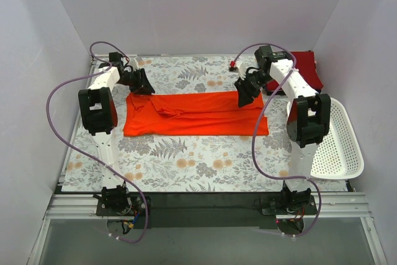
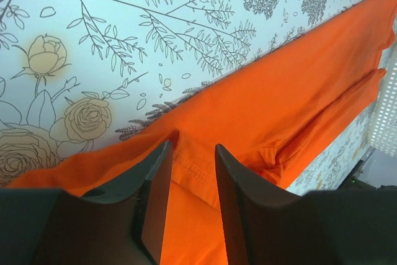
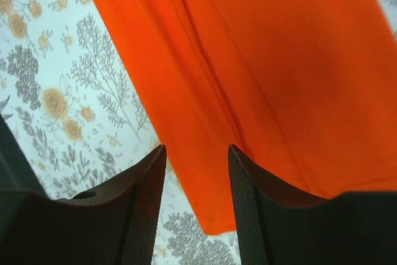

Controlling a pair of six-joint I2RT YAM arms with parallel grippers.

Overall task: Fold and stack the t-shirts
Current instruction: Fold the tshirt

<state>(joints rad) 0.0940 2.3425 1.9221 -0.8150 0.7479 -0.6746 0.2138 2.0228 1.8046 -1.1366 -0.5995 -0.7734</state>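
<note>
Top view: the orange-red shirt [image 1: 195,115] lies flat on the floral cloth [image 1: 186,159], already doubled into a long band, so imo it's mid-fold. The left gripper [image 1: 141,85] sits at the band's far left corner and the right gripper [image 1: 244,98] at its far edge near the right end. One hand per end, but the right one is still on the move, so not a joint lift. The crimson shirt [image 1: 305,69] is folded up beyond the right gripper, towards the back wall, and looks like the stack base. The white basket [image 1: 338,147] is on that arm's outer side. No blue shirt in view.

Left wrist: fingers [image 2: 155,203] apart, not clamped. The shirt's stitched hem sits right between them, and the rest of the fabric runs ahead and to the hand's right. Lined up for a pinch, I'd guess.

Right wrist: jaws apart too. The shirt edge runs between them, with most of the fabric ahead and right of the hand and bare floral cloth to its left. Nothing gripped afaict.
</note>
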